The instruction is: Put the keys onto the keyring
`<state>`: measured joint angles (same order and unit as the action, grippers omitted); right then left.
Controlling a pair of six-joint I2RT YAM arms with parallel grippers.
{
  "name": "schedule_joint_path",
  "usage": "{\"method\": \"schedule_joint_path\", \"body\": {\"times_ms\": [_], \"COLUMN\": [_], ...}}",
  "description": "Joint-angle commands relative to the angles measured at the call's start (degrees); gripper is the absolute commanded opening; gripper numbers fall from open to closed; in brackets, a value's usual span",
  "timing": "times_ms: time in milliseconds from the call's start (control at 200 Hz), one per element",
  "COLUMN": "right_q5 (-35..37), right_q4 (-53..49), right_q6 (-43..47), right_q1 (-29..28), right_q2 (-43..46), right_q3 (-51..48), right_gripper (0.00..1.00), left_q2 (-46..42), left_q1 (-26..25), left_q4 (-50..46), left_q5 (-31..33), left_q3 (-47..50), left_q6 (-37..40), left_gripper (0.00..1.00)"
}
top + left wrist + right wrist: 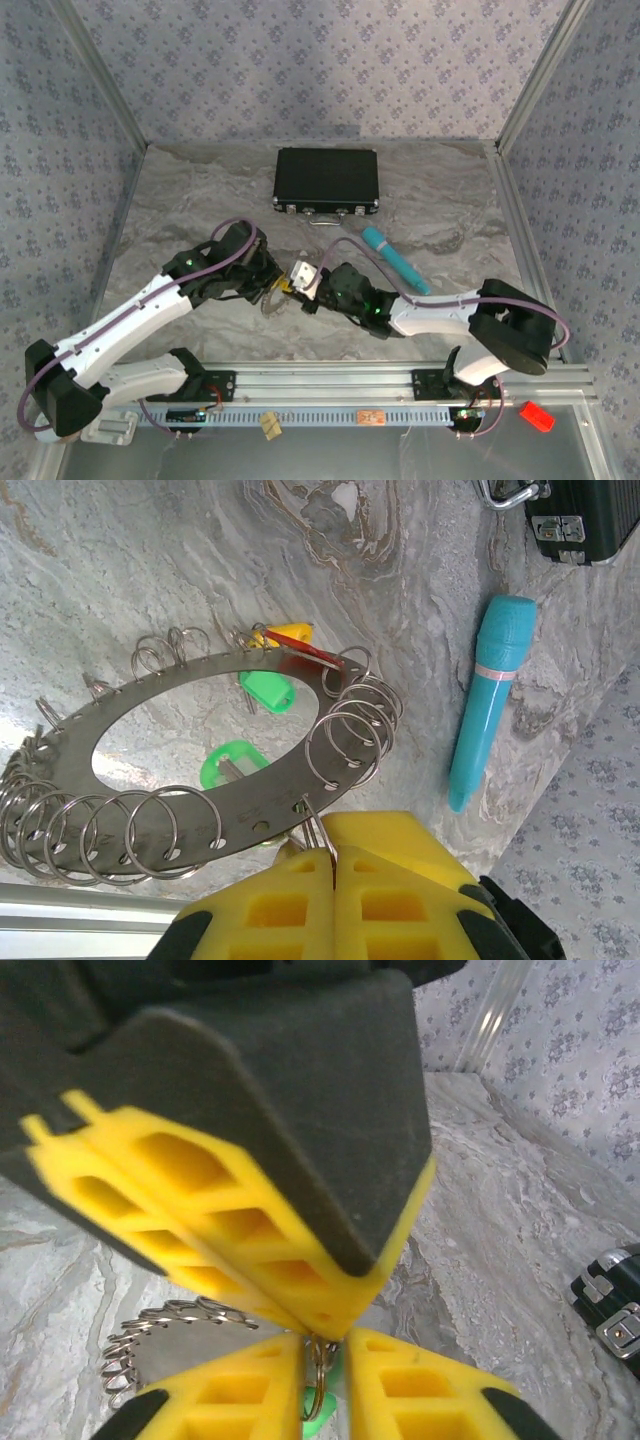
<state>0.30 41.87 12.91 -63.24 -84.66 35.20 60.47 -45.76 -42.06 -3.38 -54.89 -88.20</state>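
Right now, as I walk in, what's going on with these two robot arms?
The left gripper is shut on a small wire ring at the rim of the keyring, a flat silvery metal oval hung with small wire rings, holding it over the grey marbled table. The right gripper faces it, jaws narrowly apart around one split ring; whether they pinch it is unclear. The keys, tiny with green, yellow and red plastic heads, hang from the oval.
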Motion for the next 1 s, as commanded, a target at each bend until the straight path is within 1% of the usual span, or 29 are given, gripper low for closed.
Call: {"method": "schedule_joint_path", "body": {"times_ms": [0,65,150,225,235,255,260,270,285,305,340,390,430,470,510,550,580,615,695,720,790,830,925,995], "right_q5": [1.44,1.67,1.43,0.22,0.01,-0.42,-0.58,-0.78,-1.34,-2.18,-3.85,-7.43,-10.31,-13.25,-16.07,-18.69,-20.06,-21.67,-24.41,-25.38,-27.46,-28.3,-29.37,-29.96], "right_q4": [1.81,1.9,1.9,0.76,0.28,-0.74,-1.04,-1.67,-2.71,-4.33,-7.49,-13.21,-18.38,-23.26,-27.62,-31.83,-34.94,-38.68,-45.66,-47.53,-52.05,-54.62,-59.39,-61.94], "right_q6": [-0.41,-0.57,-0.76,-0.97,-0.91,-0.86,-0.77,-0.71,-0.49,-0.19,0.34,1.37,2.58,3.75,4.62,5.75,6.71,8.09,10.73,11.32,13.05,14.19,16.7,18.16], "right_q1": [0.32,0.55,0.86,1.25,1.27,1.44,1.45,1.56,1.68,1.93,2.43,3.59,4.56,5.66,6.95,8.25,9.0,9.8,11.76,12.41,14.13,14.64,15.06,15.07], "right_q2": [-0.92,-1.32,-1.41,-0.96,-0.84,-0.46,-0.39,-0.23,0.17,0.67,1.8,3.46,4.84,6.17,7.37,8.52,9.18,10.0,11.72,12.23,12.93,12.99,12.4,12.14], "right_q3": [2.02,2.28,2.38,2.4,2.37,2.52,2.6,2.53,2.72,2.83,3.1,3.82,4.7,5.46,6.26,7.33,8.08,9.23,11.62,12.27,14.65,16.1,19.37,21.03], "right_gripper": [0.14,0.1,0.0,0.0,0.0,0.0,0.0,0.0,0.0,0.0,0.0,0.0,0.0,0.0,0.0,0.0,0.0,0.0,0.0,0.0,0.0,0.0,0.0,0.0], "left_q2": [-1.15,-1.14,-1.28,-2.1,-2.28,-2.56,-2.6,-2.71,-2.88,-3.17,-3.75,-4.57,-5.35,-6.16,-6.79,-7.45,-7.89,-8.5,-10.42,-10.89,-11.52,-11.6,-10.62,-9.31], "left_q1": [0.12,0.11,0.04,0.13,0.16,0.34,0.41,0.58,0.8,1.06,1.34,1.38,1.56,1.61,1.85,1.99,2.08,2.1,2.2,2.4,2.84,2.83,2.81,2.82], "left_q4": [-0.48,-0.47,-0.18,1.33,1.6,1.67,1.56,1.42,1.01,0.39,0.02,0.19,2.17,5.85,8.11,11.22,12.83,14.85,18.75,19.57,21.07,22.1,25.32,27.64], "left_q5": [-0.31,-0.36,-0.12,1.46,1.73,2.46,2.7,3.16,4.1,5.8,9.02,13.82,15.99,16.17,16.18,13.8,12.28,10.69,3.53,1.44,-7.17,-10.55,-15.33,-18.1], "left_q3": [0.14,0.11,0.22,0.77,0.82,0.71,0.65,0.48,0.24,-0.31,-1.44,-3.05,-3.66,-3.08,-2.29,-0.84,0.4,2.04,7.21,8.46,11.38,12.67,14.62,15.24], "left_q6": [-2.47,-2.57,-2.23,0.78,1.51,3.11,3.6,4.63,6.08,9.31,15.59,26.9,36.38,46.84,54.85,63.74,70.21,75.8,89.44,92.16,101.72,105.65,110.9,112.36], "left_gripper": [0.0,0.0,0.0,0.0,0.04,0.16,0.18,0.27,0.37,0.47,0.52,0.59,0.63,0.64,0.64,0.64,0.63,0.6,0.51,0.49,0.45,0.43,0.4,0.36]}}
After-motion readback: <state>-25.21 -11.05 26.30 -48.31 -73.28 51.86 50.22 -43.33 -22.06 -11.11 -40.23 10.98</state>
